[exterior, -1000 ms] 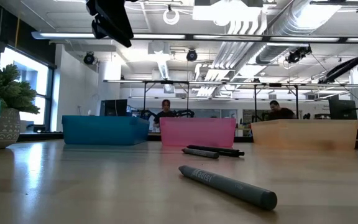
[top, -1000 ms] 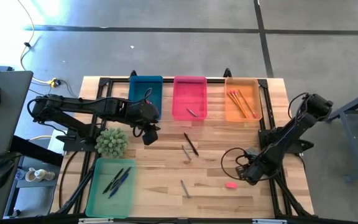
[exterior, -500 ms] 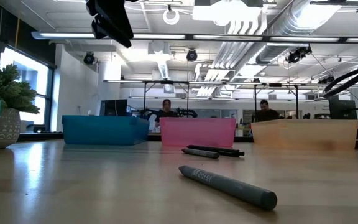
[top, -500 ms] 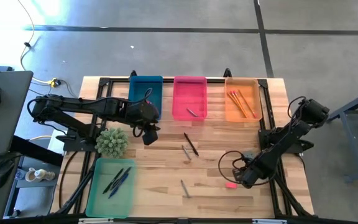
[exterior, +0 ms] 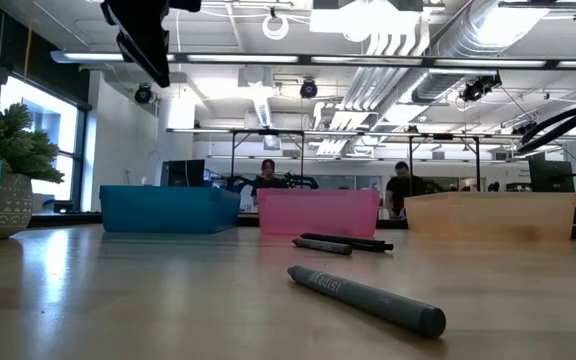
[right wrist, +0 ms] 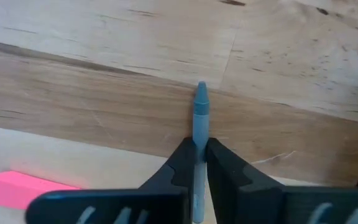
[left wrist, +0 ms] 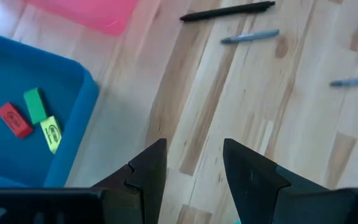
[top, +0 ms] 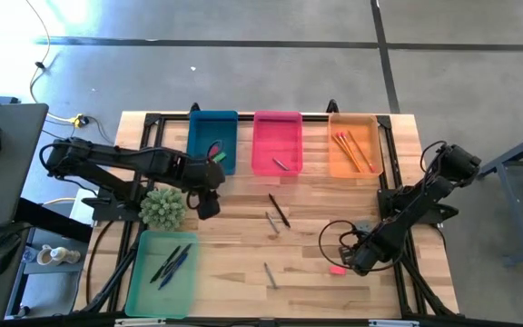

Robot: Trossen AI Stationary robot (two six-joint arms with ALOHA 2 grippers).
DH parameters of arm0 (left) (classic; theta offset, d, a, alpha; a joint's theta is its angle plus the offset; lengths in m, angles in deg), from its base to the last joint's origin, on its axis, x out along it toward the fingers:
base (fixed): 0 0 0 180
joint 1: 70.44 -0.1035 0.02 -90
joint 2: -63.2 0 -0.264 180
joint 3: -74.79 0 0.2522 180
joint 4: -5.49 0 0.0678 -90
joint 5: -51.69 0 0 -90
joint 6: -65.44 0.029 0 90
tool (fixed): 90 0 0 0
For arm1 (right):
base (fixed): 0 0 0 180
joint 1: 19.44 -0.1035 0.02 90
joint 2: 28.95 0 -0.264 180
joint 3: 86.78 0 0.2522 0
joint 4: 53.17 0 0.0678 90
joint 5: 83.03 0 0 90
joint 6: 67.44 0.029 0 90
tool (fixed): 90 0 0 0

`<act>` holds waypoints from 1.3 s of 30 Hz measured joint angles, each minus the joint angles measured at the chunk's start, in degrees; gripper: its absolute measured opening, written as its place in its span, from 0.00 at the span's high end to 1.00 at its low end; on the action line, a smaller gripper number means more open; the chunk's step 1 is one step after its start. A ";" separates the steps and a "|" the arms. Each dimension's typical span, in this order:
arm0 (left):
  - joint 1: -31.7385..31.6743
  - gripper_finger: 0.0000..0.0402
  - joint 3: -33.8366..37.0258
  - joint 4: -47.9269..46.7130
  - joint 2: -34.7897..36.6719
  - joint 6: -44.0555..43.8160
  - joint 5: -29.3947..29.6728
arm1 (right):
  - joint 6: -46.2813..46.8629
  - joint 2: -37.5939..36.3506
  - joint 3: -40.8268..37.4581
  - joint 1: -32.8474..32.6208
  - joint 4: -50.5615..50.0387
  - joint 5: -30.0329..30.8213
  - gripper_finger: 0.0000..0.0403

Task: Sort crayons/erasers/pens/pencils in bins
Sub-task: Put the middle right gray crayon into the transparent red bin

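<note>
a grey crayon (right wrist: 199,118) low on the surface (top: 243,272), lower right of the high view beside a pink eraser (right wrist: 27,188), is now pinched by the right end effector (right wrist: 199,163), which has just closed: ready to lift. the left end effector (left wrist: 192,165), spread and empty, has drawn back from the blue bin (left wrist: 17,74).

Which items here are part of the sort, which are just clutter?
Job:
blue bin with erasers
pink bin
orange bin with pencils
green bin with pens
loose crayons
black pen
pink eraser
right gripper, shut on a crayon

Clutter:
potted plant
</note>
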 joint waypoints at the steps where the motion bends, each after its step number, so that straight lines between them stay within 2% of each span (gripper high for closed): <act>1: 0.52 0.64 0.00 0.00 0.00 -0.28 0.26 | -0.29 0.00 0.00 0.00 -0.02 0.04 0.97; 10: 5.28 0.64 0.00 -3.53 0.00 -2.47 1.03 | -1.97 0.32 2.86 -0.09 -1.79 2.39 0.99; 17: 7.74 0.64 3.92 -2.72 0.02 -5.32 1.07 | -5.06 0.31 5.47 1.49 -3.29 10.48 1.00; 23: 8.53 0.64 8.32 2.22 -0.02 -7.18 1.51 | -12.80 0.20 6.74 7.15 -2.93 12.12 1.00; 30: 8.50 0.64 8.63 3.02 -0.02 -7.01 3.65 | -22.95 0.13 9.18 14.32 -3.24 13.55 1.00; 39: 8.53 0.64 8.63 2.93 -0.02 -7.01 2.93 | -32.33 0.09 11.71 20.64 -2.84 14.72 1.00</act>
